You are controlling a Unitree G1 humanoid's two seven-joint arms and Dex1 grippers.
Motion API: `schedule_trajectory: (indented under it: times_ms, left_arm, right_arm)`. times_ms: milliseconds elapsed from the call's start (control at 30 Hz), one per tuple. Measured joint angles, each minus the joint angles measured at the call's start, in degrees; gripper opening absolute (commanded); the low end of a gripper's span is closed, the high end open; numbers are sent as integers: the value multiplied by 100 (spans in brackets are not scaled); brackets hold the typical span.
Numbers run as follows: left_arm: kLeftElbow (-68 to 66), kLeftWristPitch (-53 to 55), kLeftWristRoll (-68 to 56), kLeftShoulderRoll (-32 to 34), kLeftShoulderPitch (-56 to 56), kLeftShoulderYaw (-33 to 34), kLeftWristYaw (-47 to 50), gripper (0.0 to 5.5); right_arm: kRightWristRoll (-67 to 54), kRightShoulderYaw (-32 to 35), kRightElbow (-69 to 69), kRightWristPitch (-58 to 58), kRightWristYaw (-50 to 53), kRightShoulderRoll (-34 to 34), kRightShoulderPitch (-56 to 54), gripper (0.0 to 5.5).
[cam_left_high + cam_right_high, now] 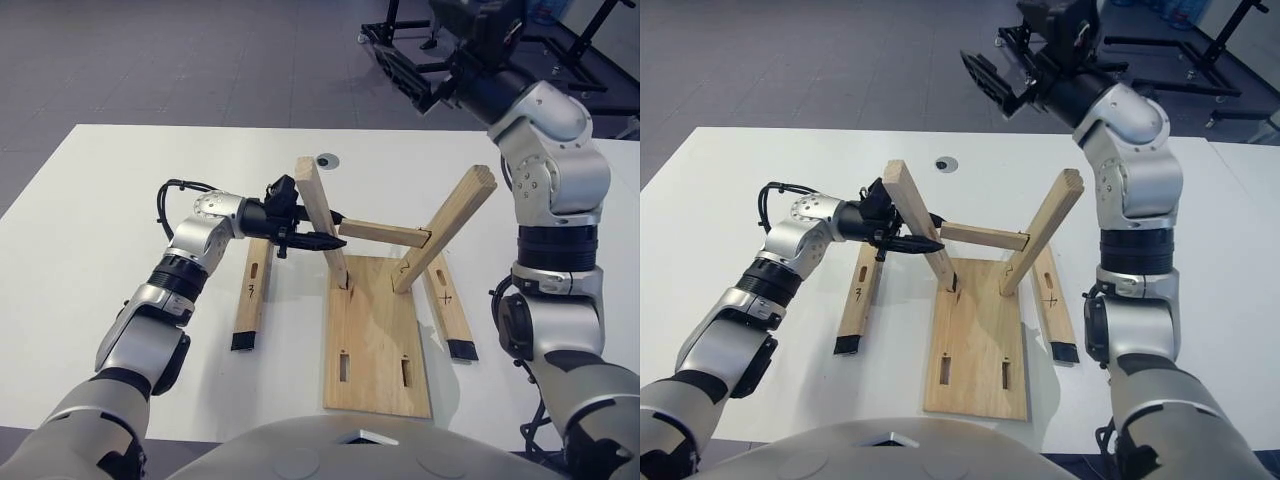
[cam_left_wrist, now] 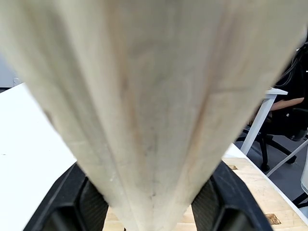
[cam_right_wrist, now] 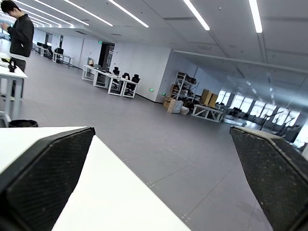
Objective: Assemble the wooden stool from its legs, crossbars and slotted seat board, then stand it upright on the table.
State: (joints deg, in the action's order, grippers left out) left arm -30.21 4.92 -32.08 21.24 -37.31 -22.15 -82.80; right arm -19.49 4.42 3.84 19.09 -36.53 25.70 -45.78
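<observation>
The slotted seat board (image 1: 375,340) lies flat on the white table (image 1: 90,220). Two legs stand slanted in its far slots: the left leg (image 1: 318,200) and the right leg (image 1: 455,225), with a crossbar (image 1: 385,233) fixed in the right leg only. My left gripper (image 1: 328,240) is shut on the left leg at mid-height; the left wrist view has that leg (image 2: 144,96) pressed between both fingers (image 2: 72,202). Two more legs lie flat, one left of the board (image 1: 252,290) and one right of it (image 1: 448,312). My right gripper (image 1: 1000,85) is held high beyond the table's far edge, open with nothing in it (image 3: 154,178).
A round grommet (image 1: 327,160) sits in the table near the far edge. Black metal frames (image 1: 560,50) stand on the floor behind the table. Bare tabletop lies at the far left and along the front left.
</observation>
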Motion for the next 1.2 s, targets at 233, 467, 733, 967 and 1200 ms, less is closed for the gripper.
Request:
schedule_trajectory:
  times_ms: [233, 467, 733, 967, 1200]
  left_arm:
    - [185, 7, 0, 88, 69, -26, 116, 201]
    - [1371, 345, -69, 687, 828, 135, 862, 201]
    - [2542, 1075, -258, 1495, 1433, 346, 1258, 201]
    - [2687, 1576, -335, 1572, 1382, 397, 1446, 201]
    - [2219, 1837, -342, 1560, 890, 170, 1152, 201]
  right_arm:
    - [167, 24, -999, 0, 80, 303, 33, 517]
    - [437, -601, -3489, 457, -138, 1001, 756, 517]
    - [1892, -838, -4690, -4, 476, 1302, 3595, 517]
    - [3077, -1305, -4976, -619, 1078, 1061, 4961, 517]
    - [3875, -1842, -4748, -902, 1297, 718, 4910, 517]
